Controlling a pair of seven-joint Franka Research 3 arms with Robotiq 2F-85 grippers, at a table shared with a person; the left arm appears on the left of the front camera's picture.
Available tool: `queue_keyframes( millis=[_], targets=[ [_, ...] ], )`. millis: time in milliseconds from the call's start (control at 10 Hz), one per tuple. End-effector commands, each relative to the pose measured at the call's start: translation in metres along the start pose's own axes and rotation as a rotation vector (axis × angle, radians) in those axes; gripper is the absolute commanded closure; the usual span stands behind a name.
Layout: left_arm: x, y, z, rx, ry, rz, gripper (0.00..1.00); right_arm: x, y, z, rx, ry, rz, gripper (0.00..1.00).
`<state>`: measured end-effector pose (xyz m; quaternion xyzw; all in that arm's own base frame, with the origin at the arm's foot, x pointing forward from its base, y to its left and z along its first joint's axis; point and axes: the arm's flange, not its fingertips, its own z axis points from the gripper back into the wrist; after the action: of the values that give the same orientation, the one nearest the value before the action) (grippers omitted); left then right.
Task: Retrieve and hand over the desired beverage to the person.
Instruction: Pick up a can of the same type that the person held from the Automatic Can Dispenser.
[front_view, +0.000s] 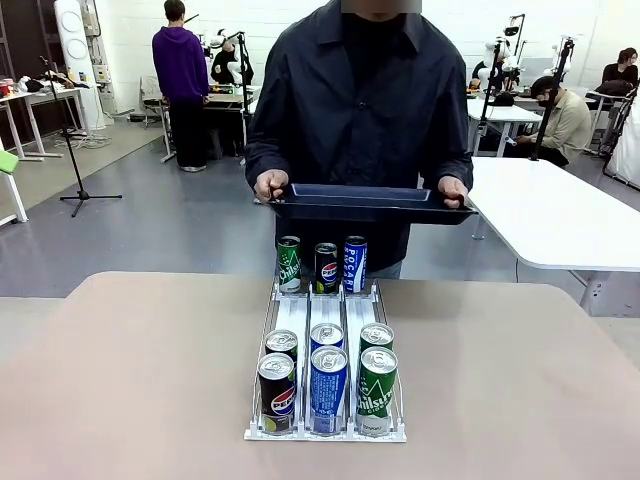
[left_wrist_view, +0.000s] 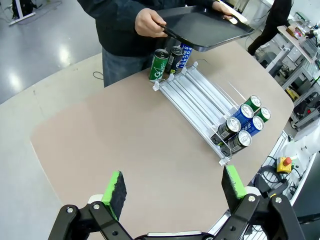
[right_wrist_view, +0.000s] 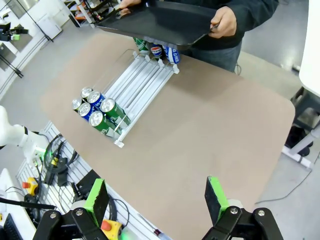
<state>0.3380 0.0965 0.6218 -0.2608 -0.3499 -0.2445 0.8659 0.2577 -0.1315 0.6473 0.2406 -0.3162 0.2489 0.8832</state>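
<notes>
left tool (left_wrist_view: 174, 184) released, pads wide apart, nothing between them, hovering over bare desk (left_wrist_view: 125, 140). right tool (right_wrist_view: 156, 196) same: released, empty, above the desk's near side. rack (front_view: 297, 318) sits mid-desk, three lanes. near cans (front_view: 328, 385): six at the robot-side end in two rows, black, blue, green left to right. far cans (front_view: 326, 266): three upright at the other end, green, black, blue. person (front_view: 360, 100) stands at the far edge, holding a dark tray (front_view: 365, 205) level in both hands, over the far cans.
</notes>
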Motion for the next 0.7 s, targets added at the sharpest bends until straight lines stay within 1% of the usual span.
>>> queue_keyframes(
  millis=[0, 600],
  targets=[
    [0.0, 0.0017, 0.0009, -0.013, -0.007, -0.012, 0.0, 0.0018, -0.0002, -0.0013, 0.02, -0.011, 0.009, 0.0],
    [0.0, 0.0017, 0.0009, -0.013, -0.007, -0.012, 0.0, 0.0018, -0.0002, -0.0013, 0.02, -0.011, 0.009, 0.0]
  ],
)
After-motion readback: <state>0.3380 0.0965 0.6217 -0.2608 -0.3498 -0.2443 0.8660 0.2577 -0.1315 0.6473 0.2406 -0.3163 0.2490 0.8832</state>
